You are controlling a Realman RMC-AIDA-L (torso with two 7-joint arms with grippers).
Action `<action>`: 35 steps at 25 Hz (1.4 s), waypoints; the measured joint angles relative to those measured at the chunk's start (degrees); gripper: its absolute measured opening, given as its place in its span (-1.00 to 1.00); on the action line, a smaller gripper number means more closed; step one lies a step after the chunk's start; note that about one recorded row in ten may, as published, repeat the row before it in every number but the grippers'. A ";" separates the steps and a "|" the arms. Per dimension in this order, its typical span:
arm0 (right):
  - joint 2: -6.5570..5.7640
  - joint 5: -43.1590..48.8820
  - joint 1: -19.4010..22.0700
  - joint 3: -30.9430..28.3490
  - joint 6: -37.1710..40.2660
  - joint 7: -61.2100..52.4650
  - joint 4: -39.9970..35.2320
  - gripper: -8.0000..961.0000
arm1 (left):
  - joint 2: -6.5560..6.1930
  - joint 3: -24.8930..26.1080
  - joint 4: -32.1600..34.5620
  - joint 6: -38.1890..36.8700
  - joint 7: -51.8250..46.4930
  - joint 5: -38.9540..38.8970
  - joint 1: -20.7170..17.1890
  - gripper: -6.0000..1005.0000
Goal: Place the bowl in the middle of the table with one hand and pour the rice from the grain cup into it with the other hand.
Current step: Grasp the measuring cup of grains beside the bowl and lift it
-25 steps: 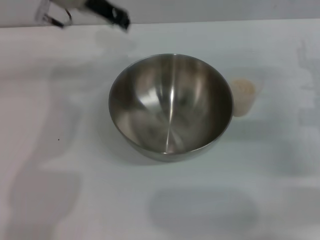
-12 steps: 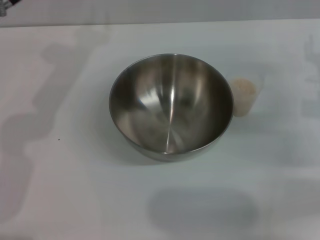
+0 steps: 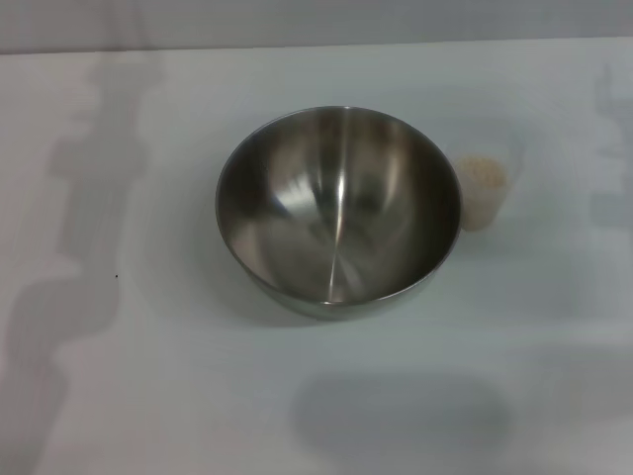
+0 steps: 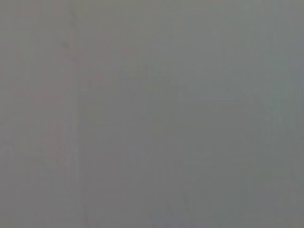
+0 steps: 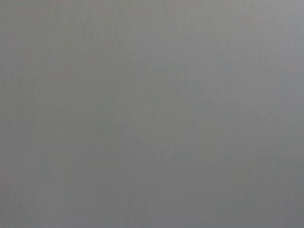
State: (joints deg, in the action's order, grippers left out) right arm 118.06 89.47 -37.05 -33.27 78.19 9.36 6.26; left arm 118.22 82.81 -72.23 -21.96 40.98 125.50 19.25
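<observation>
In the head view we see the bowl point(image 3: 337, 210) standing upright near the middle of the table point(image 3: 148, 396). Its shiny inside is bare; we find no grains in it. Just beside the bowl, on the robot's right side, stands the grain cup point(image 3: 483, 190), also upright. It is very close to the rim of the bowl, but we cannot tell if the two are touching. The rice point(image 3: 481, 174) is inside the cup, as a pale beige heap near its top. Soft grey shadows lie on the table at the left side and at the near edge. Neither the left gripper nor the right gripper appears in this view, so we cannot tell whether their fingers are spread or pressed together.

In the left wrist view we see only a plain grey surface with no object on it. The arm's own fingers do not show here.

In the right wrist view it is the same: a plain grey surface, no fingers and no object.
</observation>
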 joint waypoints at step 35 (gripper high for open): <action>1.28 0.18 14.92 8.77 5.57 9.97 18.11 0.23 | -0.77 5.26 32.54 -28.08 -58.13 39.96 3.56 -0.34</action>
State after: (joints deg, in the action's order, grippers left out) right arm 119.34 89.65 -22.13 -24.50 83.76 19.33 24.37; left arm 117.44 88.07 -39.69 -50.04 -17.15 165.45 22.81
